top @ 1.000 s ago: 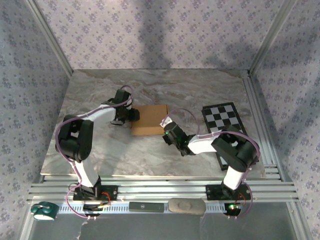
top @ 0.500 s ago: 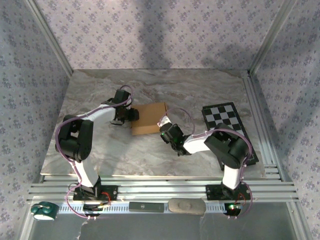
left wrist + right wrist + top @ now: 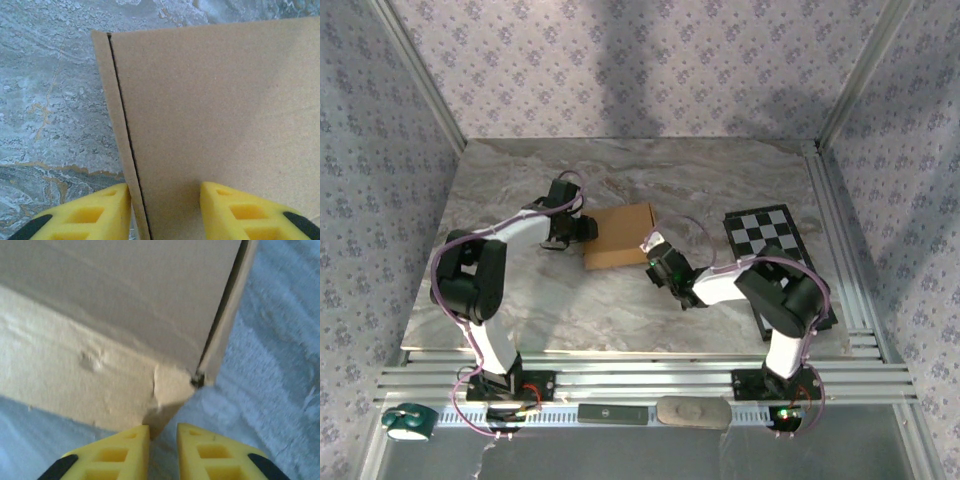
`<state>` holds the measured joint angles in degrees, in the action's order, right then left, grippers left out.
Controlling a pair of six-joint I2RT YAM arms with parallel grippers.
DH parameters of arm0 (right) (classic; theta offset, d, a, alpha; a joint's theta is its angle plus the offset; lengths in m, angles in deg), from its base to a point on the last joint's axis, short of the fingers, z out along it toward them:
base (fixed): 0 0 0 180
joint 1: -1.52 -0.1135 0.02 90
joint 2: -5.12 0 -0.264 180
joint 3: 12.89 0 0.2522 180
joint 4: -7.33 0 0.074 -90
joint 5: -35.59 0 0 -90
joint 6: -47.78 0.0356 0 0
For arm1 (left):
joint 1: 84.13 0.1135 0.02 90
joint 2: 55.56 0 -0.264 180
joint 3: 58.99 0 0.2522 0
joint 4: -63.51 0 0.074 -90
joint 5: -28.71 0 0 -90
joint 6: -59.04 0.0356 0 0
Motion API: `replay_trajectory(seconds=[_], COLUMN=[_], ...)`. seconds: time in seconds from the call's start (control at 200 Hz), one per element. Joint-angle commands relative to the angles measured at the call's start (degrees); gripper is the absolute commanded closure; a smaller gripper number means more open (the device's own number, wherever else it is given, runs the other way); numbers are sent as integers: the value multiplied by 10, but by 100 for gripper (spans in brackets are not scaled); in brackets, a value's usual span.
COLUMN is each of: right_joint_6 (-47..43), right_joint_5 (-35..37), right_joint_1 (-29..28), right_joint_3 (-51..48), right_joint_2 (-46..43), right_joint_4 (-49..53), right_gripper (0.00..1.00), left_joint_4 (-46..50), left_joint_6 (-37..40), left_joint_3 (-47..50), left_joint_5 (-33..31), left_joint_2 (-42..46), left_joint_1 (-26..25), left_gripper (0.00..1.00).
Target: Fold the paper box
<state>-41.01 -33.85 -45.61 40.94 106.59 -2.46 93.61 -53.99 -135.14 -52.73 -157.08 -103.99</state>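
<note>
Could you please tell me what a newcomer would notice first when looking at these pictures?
The tan paper box in the middle of the marble table catches the eye first, with an arm at either side. The left gripper straddles its left edge with jaws apart, and the right gripper sits at its crumpled near right corner. To the right lies a black-and-white checkered board.

plain tan paper box (image 3: 619, 237) lies flat, folded closed; near corner creased.

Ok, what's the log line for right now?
tan cardboard paper box: box-shaped | left hand: open astride its edge | right hand: slightly open at its corner
</note>
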Motion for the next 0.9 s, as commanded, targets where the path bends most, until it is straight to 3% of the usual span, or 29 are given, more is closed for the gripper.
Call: replay_trajectory(seconds=[0.0, 0.185, 0.45, 0.54, 0.635, 0.77, 0.894], right_joint_6=[16, 54, 161, 197, 225, 208, 198], right_joint_5=[-107, -161, -210, -213, -245, -268, -315], right_joint_1=[13, 29, 74, 93, 122, 145, 176], right_joint_3=[-33, -66, -92, -83, -64, -16, 12], right_joint_2=[-46, -129, -239, -243, -230, -188, -139], right_joint_4=[51, 52, 61, 80, 98, 145, 151], right_gripper=[70, 65, 67, 67, 67, 66, 64], left_joint_4=[47, 31, 13, 3, 0, 16, 50], left_joint_6=[-28, -65, -104, -111, -112, -98, -77], left_joint_3=[38, 50, 69, 78, 84, 83, 80], left_joint_5=[16, 26, 25, 25, 13, -8, -28], left_joint_2=[-17, -12, 0, 8, 33, 90, 136], left_joint_1=[-5, -11, -17, -22, -23, -24, -26], left_gripper=[63, 68, 69, 70, 63, 52, 49])
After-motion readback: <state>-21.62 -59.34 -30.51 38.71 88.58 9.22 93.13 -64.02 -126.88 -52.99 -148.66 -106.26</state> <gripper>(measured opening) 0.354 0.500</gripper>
